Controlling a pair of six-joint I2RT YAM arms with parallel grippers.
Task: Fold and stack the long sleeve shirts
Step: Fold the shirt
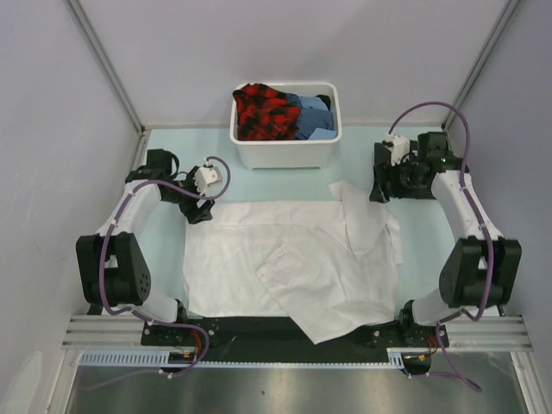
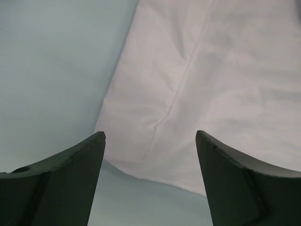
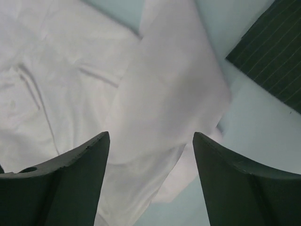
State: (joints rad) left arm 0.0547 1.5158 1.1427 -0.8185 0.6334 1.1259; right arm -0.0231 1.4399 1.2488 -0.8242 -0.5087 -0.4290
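Observation:
A large white long sleeve shirt (image 1: 285,259) lies spread across the pale green table, with one flap folded over its middle. My left gripper (image 1: 200,211) hovers at its far left corner, open. In the left wrist view the shirt's hem (image 2: 211,84) runs between the empty fingers of that gripper (image 2: 150,134). My right gripper (image 1: 379,185) hangs open over the far right corner. The right wrist view shows a folded white sleeve (image 3: 169,94) below its jaws (image 3: 150,134). A corner of the dark finely striped shirt (image 3: 273,52) lies beyond it.
A white plastic tub (image 1: 285,153) at the back centre holds red-black plaid and blue clothes. A black strip (image 1: 250,329) runs along the near edge, and the white shirt's front fold hangs over it. Walls close in on both sides.

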